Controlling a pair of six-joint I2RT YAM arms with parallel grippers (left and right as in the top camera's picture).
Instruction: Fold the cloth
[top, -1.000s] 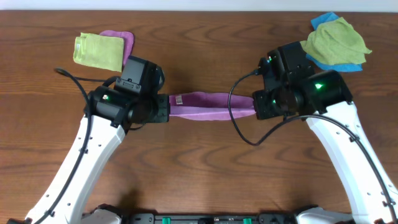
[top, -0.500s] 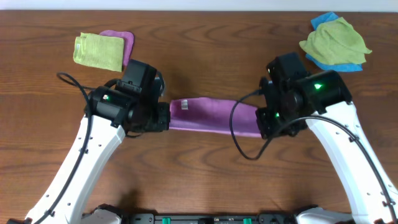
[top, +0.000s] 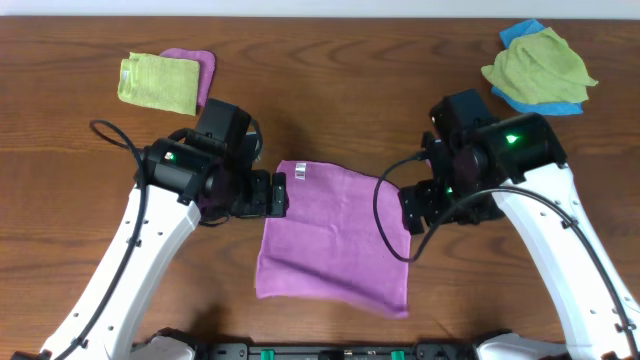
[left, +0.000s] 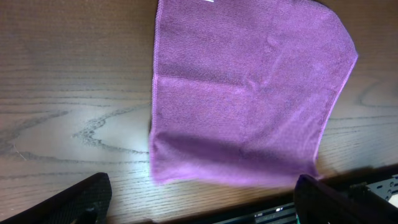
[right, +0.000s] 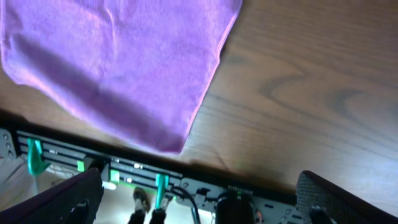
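Cloth (top: 335, 230) between left hand (top: 278, 195), right hand (top: 411, 209)

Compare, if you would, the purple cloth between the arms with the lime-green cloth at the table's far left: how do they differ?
The purple cloth lies spread open; the lime-green cloth is folded into a compact rectangle. The purple cloth covers far more table than the lime-green cloth. The purple cloth rests on bare wood; the lime-green cloth sits on a pinkish cloth. Both lie flat.
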